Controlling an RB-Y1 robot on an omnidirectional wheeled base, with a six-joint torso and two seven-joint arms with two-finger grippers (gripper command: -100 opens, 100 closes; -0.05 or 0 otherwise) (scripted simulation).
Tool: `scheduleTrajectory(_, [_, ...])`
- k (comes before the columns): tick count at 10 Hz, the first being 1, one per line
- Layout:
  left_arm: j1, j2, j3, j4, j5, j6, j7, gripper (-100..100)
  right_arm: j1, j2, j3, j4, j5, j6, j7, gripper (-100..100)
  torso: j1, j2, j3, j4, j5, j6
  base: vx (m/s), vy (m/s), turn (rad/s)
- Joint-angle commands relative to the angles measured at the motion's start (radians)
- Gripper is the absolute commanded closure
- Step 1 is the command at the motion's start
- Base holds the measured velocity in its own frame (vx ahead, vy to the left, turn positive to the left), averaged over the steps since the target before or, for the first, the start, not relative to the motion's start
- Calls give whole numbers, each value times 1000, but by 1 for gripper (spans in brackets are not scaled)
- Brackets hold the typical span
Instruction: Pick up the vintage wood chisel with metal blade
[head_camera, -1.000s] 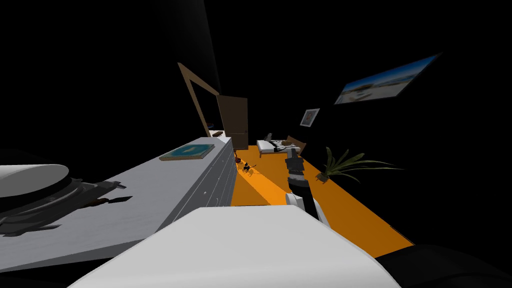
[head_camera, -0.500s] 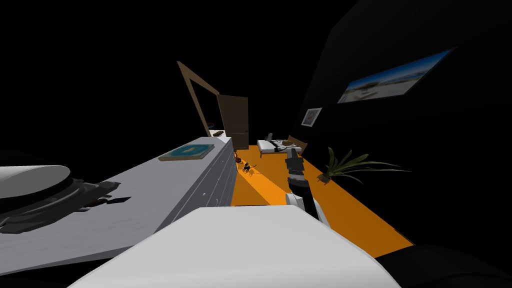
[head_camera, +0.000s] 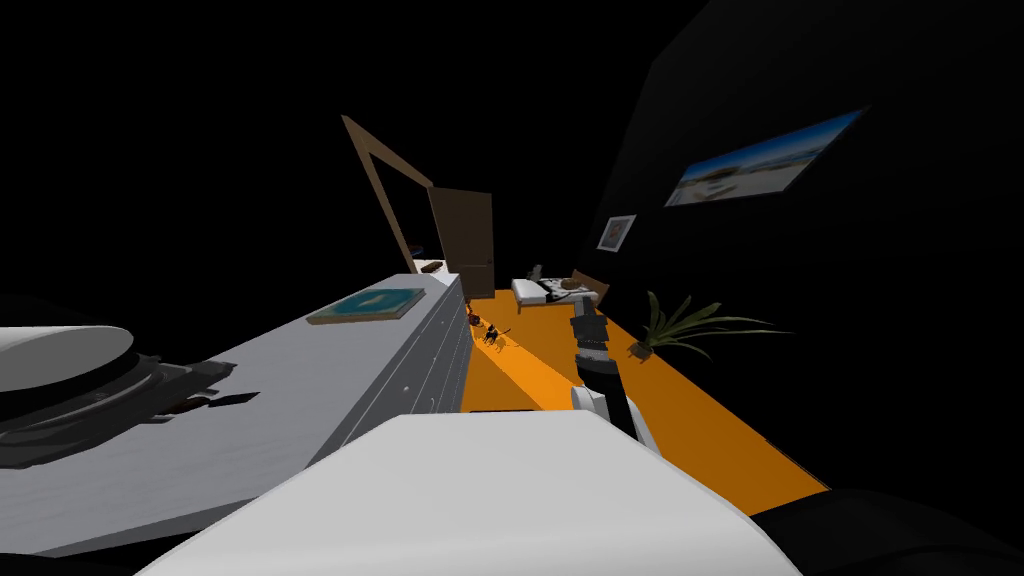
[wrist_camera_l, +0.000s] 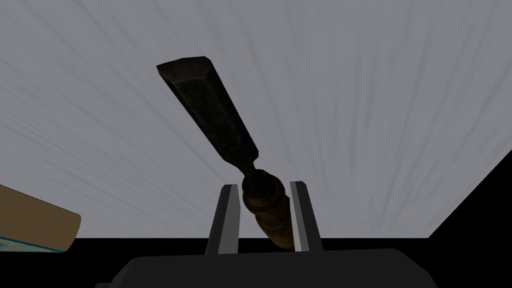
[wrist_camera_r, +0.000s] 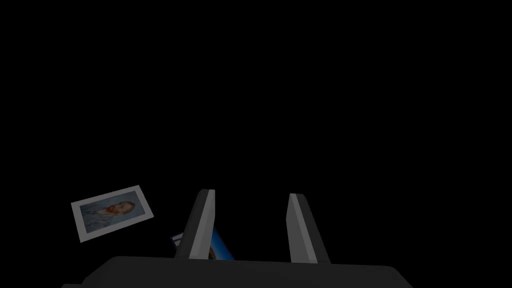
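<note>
My head camera has swung slightly; the brown-handled, dark-bladed chisel (wrist_camera_l: 212, 110) lies unmoved at the near end of the pale grey drawer-unit top (wrist_camera_l: 380, 90). The left gripper (wrist_camera_l: 264, 185) is clamped on its handle, so lifting is judged next; the right gripper (wrist_camera_r: 251, 193) stands parted, empty

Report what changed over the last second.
Only my head camera shifted: the whole scene slid slightly left. No thing visibly moved. The left end effector is shut on the handle of the chisel at the grey dresser top; the right end effector hangs open.
</note>
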Motion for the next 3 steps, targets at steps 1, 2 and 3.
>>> scheduleTrajectory(1, [4,9,17,-20,8,33,25,100,0,0,0,0,0,0,0,0,0,0,0,0,0,0,-83,11,-88])
scheduleTrajectory(2, [1,7,9,-9,5,17,14,100,0,0,0,0,0,0,0,0,0,2,1,0,0,-1,-37,4,-15])
scheduleTrajectory(3, [0,9,11,-10,6,21,16,0,0,0,0,0,0,0,0,0,0,0,0,0,0,-2,-6,0,3])
